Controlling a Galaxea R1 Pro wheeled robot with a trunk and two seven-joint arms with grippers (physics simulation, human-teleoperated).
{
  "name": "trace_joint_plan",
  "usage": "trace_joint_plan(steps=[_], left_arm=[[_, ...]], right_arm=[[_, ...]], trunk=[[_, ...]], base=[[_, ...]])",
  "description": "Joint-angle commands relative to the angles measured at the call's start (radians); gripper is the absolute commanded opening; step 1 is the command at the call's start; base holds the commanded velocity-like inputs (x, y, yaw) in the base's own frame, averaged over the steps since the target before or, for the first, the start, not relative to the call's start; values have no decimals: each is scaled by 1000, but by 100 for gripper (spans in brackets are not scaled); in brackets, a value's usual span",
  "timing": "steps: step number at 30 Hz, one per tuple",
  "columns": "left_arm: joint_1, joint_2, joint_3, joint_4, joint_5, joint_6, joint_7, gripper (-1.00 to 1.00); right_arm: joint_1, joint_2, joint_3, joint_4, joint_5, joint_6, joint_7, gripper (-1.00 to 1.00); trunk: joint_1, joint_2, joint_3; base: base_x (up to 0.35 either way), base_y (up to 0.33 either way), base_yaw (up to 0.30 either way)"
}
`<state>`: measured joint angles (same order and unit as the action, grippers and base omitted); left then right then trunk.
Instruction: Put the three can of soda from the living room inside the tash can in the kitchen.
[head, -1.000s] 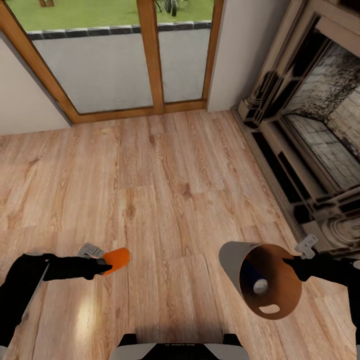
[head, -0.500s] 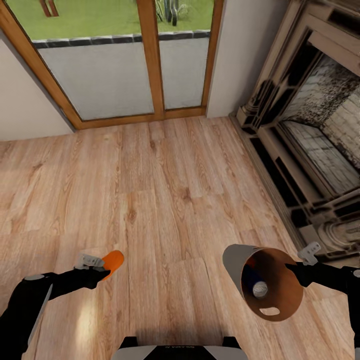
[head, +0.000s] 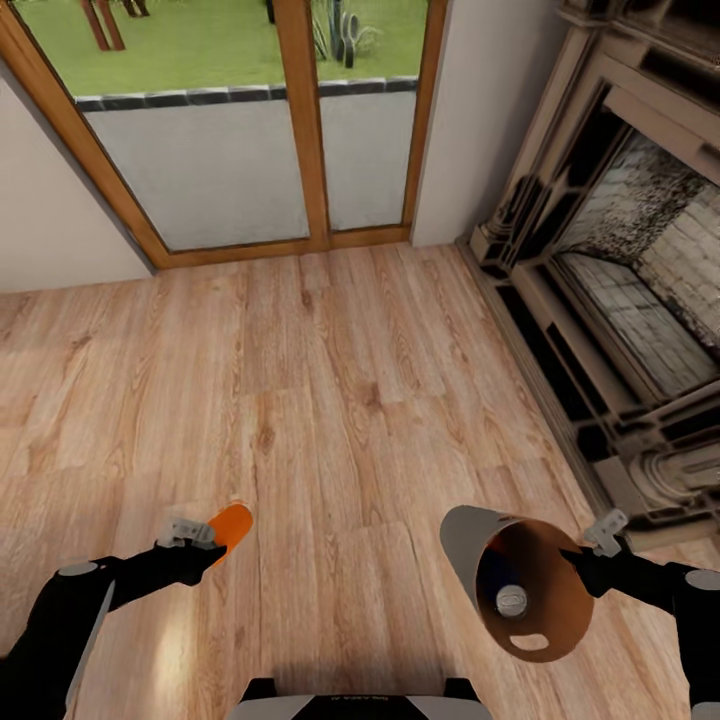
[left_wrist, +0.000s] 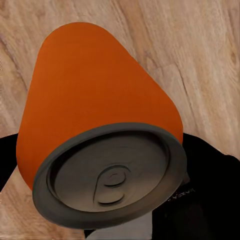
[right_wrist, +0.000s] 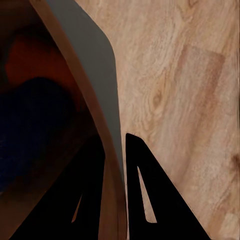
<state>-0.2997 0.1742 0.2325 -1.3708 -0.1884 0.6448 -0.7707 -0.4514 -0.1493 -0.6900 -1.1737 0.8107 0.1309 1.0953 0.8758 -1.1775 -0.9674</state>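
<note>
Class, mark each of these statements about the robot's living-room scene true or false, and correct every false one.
1. The left claw grips an orange soda can. True.
2. The right claw pinches the rim of the trash can, one finger inside the wall and one outside. True.
3. The trash can stands upright on the wood floor. False: it is held off the floor and tipped, its opening facing the head camera.
4. The trash can is empty. False: a can with a silver top lies inside it.
5. A fireplace stands on the robot's right. True.
6. The glass doors look onto a kitchen. False: grass lies outside.
</note>
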Motion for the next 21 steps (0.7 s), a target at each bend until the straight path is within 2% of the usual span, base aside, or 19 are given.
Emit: trace_joint_plan(steps=[1, 4, 6, 13, 21], left_arm=[[9, -1, 1, -2, 4, -1, 3, -100], [22, -3, 3, -4, 4, -2, 6, -100], [23, -3, 3, -5, 4, -2, 7, -100], [24, -3, 26, -34, 5, 13, 11, -100], [25, -3, 31, -45, 4, 16, 11, -100]], right_arm=[[0, 9, -4, 18, -6, -4, -23, -100], [16, 25, -9, 44, -4, -15, -70, -100], [19, 28, -8, 46, -4, -15, -73, -100], [25, 58, 16, 39, 2, -5, -77, -100], [25, 64, 21, 37, -2, 1, -76, -100]], trunk=[[-4, 7, 4], [-16, 28, 14], [-23, 42, 20], [-23, 42, 20], [-23, 42, 21]], base=[[0, 0, 3], [0, 0, 1], [0, 0, 0], [0, 0, 0], [0, 0, 0]])
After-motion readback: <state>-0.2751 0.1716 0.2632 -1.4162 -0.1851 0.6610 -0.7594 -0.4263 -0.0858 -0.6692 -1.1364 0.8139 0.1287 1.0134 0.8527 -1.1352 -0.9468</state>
